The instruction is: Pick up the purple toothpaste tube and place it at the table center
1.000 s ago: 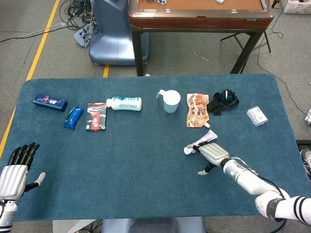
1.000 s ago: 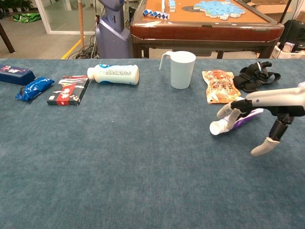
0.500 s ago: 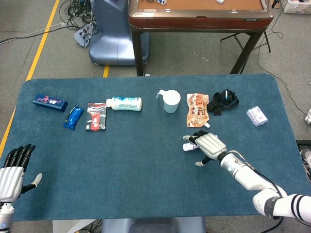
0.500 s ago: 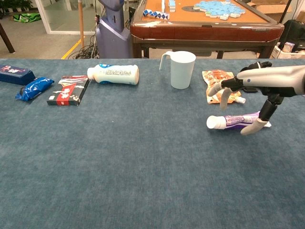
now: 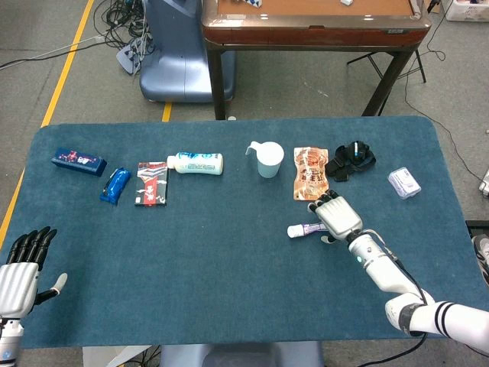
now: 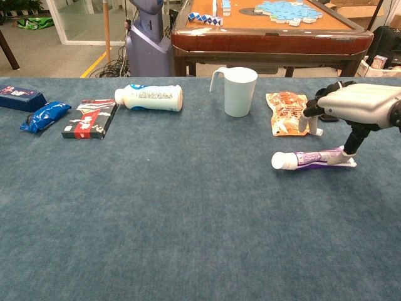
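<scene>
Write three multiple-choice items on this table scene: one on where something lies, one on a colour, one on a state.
1. Where does the purple toothpaste tube lie?
A. under the right hand, on the cloth
B. inside the white cup
C. next to the red-and-black box

2. What colour is the tablecloth?
A. orange
B. dark blue-green
C. white

3. How is the white cup standing?
A. tipped on its side
B. upside down
C. upright

Key: 1 A, the chest view shows the tube flat on the cloth below the right hand. 2 B, both views show a dark blue-green cloth. 3 C, its open mouth faces up.
</scene>
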Controlling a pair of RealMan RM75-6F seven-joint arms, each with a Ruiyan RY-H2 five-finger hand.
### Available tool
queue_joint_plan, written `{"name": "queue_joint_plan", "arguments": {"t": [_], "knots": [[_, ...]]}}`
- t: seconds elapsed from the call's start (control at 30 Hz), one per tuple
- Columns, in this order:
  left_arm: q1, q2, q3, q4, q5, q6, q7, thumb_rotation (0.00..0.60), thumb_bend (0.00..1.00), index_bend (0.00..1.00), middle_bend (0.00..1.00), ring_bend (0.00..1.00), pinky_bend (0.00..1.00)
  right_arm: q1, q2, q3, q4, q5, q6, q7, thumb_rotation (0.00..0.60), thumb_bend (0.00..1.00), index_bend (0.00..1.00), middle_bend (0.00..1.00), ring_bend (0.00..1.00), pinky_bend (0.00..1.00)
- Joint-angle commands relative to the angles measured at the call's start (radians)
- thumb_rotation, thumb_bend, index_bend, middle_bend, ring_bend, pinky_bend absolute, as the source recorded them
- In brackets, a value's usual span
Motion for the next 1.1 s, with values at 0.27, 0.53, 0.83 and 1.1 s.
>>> {"name": "queue_joint_plan", "arguments": {"t": [0.27,0.53,0.83,1.1], "knots": [[-0.001,-0.004,-0.003,0.010,-0.005,-0.006,-0.008,0.600,0.26,0.01,0.05,0.03,0.02,-0.016,-0.082,-0.020,0.092,-0.024,0.030,-0.028,0.600,0.24,0.37,0.40,0.25,0.18],[-0.002,-0.008,-0.004,0.022,-0.002,-0.006,-0.022,0.600,0.26,0.01,0.05,0.03,0.02,-0.019,-0.132,-0.015,0.148,-0.032,0.040,-0.033,0.600,0.29,0.41,0.42,0.27,0.18],[0.003,-0.009,-0.003,0.032,-0.002,0.000,-0.036,0.600,0.26,0.01,0.05,0.03,0.02,-0.017,-0.163,-0.009,0.189,-0.029,0.025,-0.035,0.600,0.30,0.45,0.44,0.29,0.19],[0.006,-0.010,-0.004,0.037,-0.002,0.002,-0.040,0.600,0.26,0.01,0.05,0.03,0.02,-0.011,-0.174,-0.001,0.216,-0.021,0.003,-0.029,0.600,0.36,0.49,0.47,0.32,0.20]]}}
